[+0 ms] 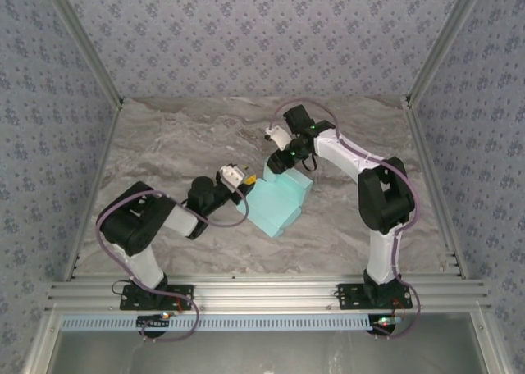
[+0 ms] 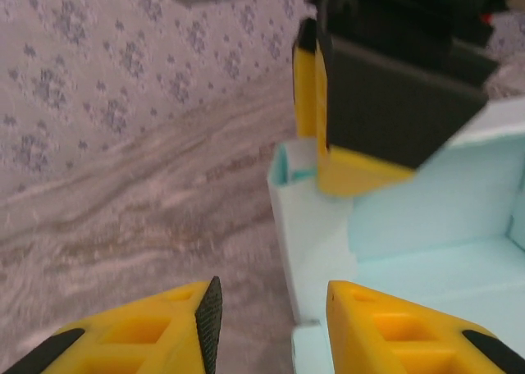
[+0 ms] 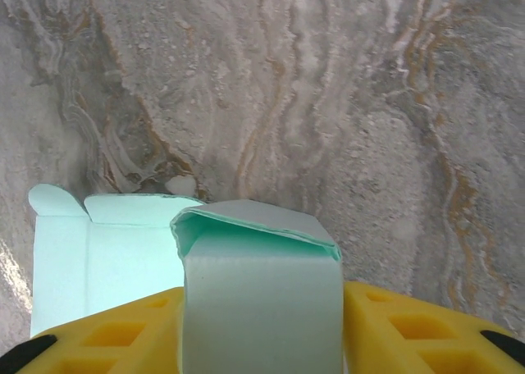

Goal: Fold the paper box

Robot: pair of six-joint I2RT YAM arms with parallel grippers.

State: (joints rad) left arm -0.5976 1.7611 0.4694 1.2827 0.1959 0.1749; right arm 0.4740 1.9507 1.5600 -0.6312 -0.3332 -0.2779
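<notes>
- Box [image 1: 280, 203]: pale mint, plain.
- Table [image 1: 164, 152]: grey marble look with brown veins.
- Walls [image 1: 246, 29]: blue-grey paper dotted with small darker flower sprigs.
- Left gripper [image 2: 275, 304]: yellow fingers [image 2: 156, 333], black pads [image 2: 212, 312].
- Right gripper [image 3: 261, 296]: yellow as well.
- Arms [image 1: 131, 220]: black and white, with purple cables [image 1: 102, 230].
- Rail [image 1: 262, 292]: silver.

The paper box [image 3: 261, 292] runs off the bottom edge of my right wrist view, covering the inner pads of my right claw [image 3: 262, 341]. My left wrist view is blurred.
</notes>
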